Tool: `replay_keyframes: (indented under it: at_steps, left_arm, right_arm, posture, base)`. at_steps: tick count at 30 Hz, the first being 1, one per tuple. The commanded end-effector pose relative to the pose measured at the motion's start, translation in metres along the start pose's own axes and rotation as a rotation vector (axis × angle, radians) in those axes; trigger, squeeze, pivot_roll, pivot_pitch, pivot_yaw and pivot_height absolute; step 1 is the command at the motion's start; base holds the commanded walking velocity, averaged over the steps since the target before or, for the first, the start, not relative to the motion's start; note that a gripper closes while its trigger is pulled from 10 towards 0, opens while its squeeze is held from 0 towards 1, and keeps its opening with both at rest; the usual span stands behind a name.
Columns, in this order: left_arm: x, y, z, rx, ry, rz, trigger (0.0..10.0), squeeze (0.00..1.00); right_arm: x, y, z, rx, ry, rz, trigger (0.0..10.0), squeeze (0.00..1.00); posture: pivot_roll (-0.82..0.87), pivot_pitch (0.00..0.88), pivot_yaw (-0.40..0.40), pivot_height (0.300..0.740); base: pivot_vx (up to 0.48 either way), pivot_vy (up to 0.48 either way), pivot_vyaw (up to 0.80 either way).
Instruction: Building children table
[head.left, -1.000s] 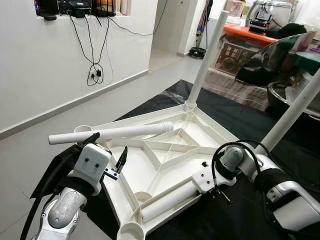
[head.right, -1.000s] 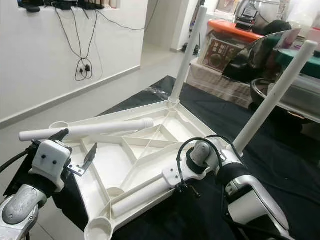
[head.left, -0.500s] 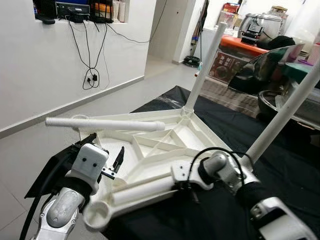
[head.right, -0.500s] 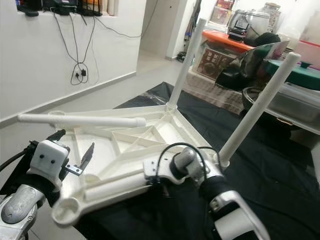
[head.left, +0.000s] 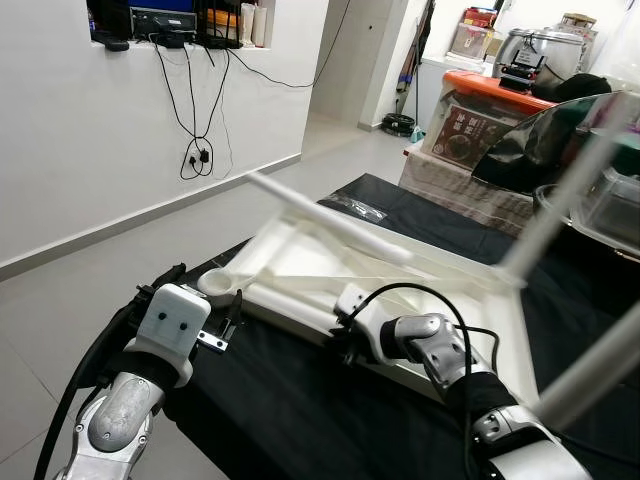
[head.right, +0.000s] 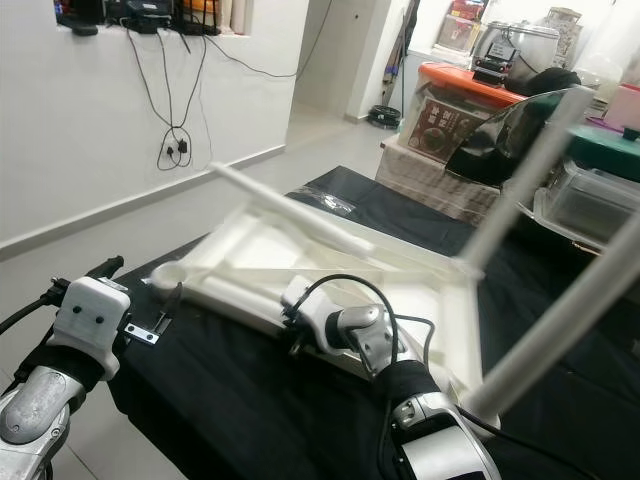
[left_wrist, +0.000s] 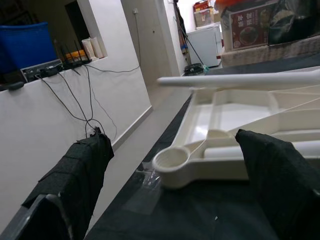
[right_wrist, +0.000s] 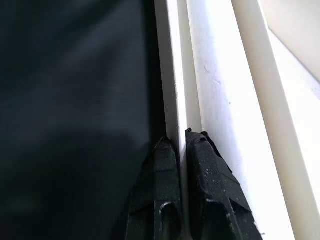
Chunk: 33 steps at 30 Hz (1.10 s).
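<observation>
On the black mat (head.left: 280, 400), at twelve o'clock, the white table top (head.right: 330, 265) lies upside down, light and stiff. Right gripper (right_wrist: 181, 145) fingers pinch its thin rim, a sound hold; left gripper (left_wrist: 175, 175) fingers spread.

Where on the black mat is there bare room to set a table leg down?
Bare mat lies between the left gripper and the right arm, in front of the tabletop. Behind that, tabletop and legs crowd it; the right gripper pinches the tabletop's rim.

White plastic children's table (head.left: 300, 262) lies upside down, blurred, on black cloth (head.left: 300, 400); legs (head.left: 565, 200) upward.
</observation>
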<state>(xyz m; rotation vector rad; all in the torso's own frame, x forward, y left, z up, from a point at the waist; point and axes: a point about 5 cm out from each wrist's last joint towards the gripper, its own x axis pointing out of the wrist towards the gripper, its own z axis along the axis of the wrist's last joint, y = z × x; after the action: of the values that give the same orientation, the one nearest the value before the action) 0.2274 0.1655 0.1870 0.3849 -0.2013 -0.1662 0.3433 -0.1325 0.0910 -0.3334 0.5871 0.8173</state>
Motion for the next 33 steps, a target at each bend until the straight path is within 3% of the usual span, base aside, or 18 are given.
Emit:
replay_keyframes:
  at_steps: [1,3,7,12,14,15,19,20,28,33]
  left_arm:
    - [0.002,-0.002,0.0,-0.008,-0.012,-0.002,10.0,0.0]
    - [0.002,-0.003,0.0,-0.009,-0.01,-0.004,10.0,0.0]
    - [0.003,-0.003,-0.001,-0.01,-0.009,-0.008,10.0,0.0]
    - [0.004,-0.003,-0.002,-0.011,-0.01,-0.011,10.0,0.0]
    - [0.007,-0.004,-0.001,-0.013,-0.015,-0.016,10.0,0.0]
    - [0.007,-0.005,-0.002,-0.013,-0.016,-0.017,10.0,0.0]
    - [0.007,-0.005,-0.002,-0.012,-0.016,-0.018,10.0,0.0]
    - [0.008,-0.003,-0.003,-0.008,-0.016,-0.017,10.0,0.0]
    - [0.008,-0.002,-0.002,-0.002,-0.02,-0.019,10.0,0.0]
    - [0.01,-0.003,-0.002,-0.001,-0.024,-0.026,10.0,0.0]
  right_arm:
    - [-0.004,-0.005,-0.021,0.086,0.059,-0.075,0.0,0.0]
    - [-0.006,0.004,-0.028,0.141,0.071,-0.09,0.0,0.0]
    - [-0.008,0.012,-0.031,0.164,0.072,-0.103,0.0,0.0]
    - [-0.01,0.013,-0.027,0.192,0.053,-0.142,0.0,0.0]
    - [-0.009,0.013,-0.023,0.258,0.027,-0.195,0.0,0.0]
    - [-0.007,0.014,-0.022,0.271,0.02,-0.217,10.0,0.0]
    - [-0.006,0.016,-0.021,0.286,0.007,-0.243,10.0,0.0]
    - [-0.008,0.018,-0.013,0.277,-0.039,-0.27,10.0,1.0]
    - [-0.015,0.021,0.011,0.243,-0.127,-0.266,10.0,1.0]
    - [-0.029,0.021,0.04,0.221,-0.222,-0.192,10.0,1.0]
  posture:
    - [0.07,0.0,-0.161,0.74]
    - [0.06,0.0,-0.156,0.74]
    - [0.06,0.0,-0.153,0.74]
    - [0.05,0.0,-0.148,0.74]
    - [0.05,0.0,-0.145,0.74]
    - [0.05,0.0,-0.145,0.74]
    - [0.05,0.0,-0.145,0.74]
    - [0.06,0.0,-0.143,0.74]
    - [0.06,0.0,-0.138,0.74]
    - [0.05,0.0,-0.128,0.74]
  base:
    - [0.0,0.0,0.0]
    - [0.0,0.0,0.0]
    - [0.0,0.0,0.0]
    - [0.0,0.0,0.0]
    - [0.0,0.0,0.0]
    - [0.0,0.0,0.0]
    - [0.0,0.0,0.0]
    - [0.0,0.0,0.0]
    - [0.0,0.0,0.0]
    - [0.0,0.0,0.0]
